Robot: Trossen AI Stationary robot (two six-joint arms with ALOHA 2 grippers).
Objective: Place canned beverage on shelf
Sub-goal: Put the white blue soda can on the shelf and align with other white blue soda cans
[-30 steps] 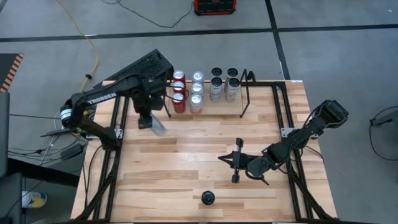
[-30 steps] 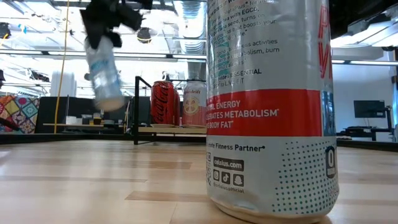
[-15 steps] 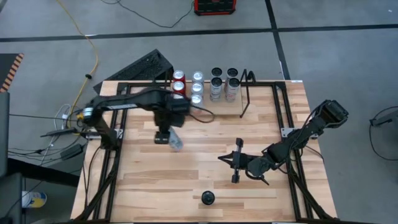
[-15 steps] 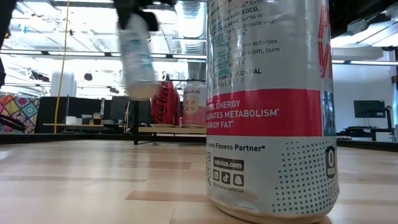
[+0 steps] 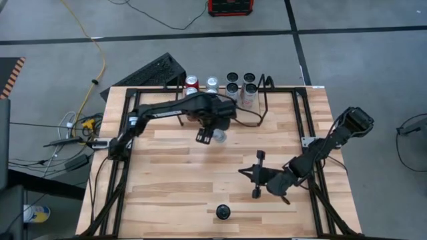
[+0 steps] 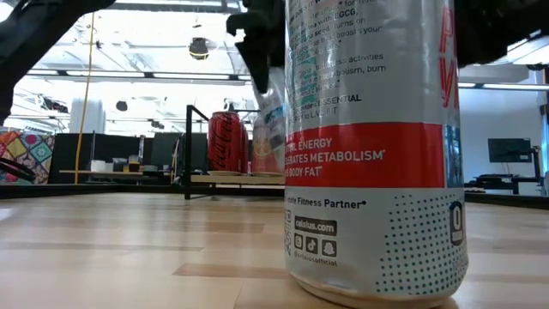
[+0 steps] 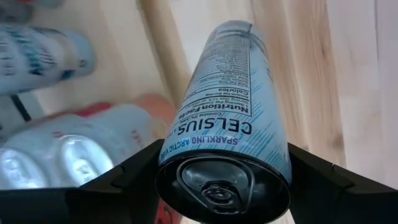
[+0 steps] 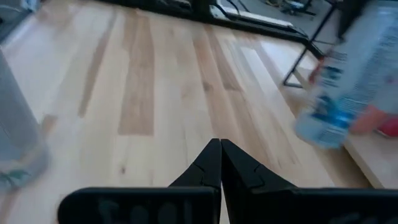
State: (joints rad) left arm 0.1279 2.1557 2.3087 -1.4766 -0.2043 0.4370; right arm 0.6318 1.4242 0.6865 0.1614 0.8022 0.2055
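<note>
While my left gripper clamps the can at six o'clock of the shelf, it may topple standing cans; my right gripper waits shut, empty.

One camera hangs overhead, looking straight down on my whole counter. Another sits at counter height, facing level across, a can close at its 3 o'clock. My left wrist camera looks along a held can. My right wrist camera skims the counter. All four share that held can.
</note>
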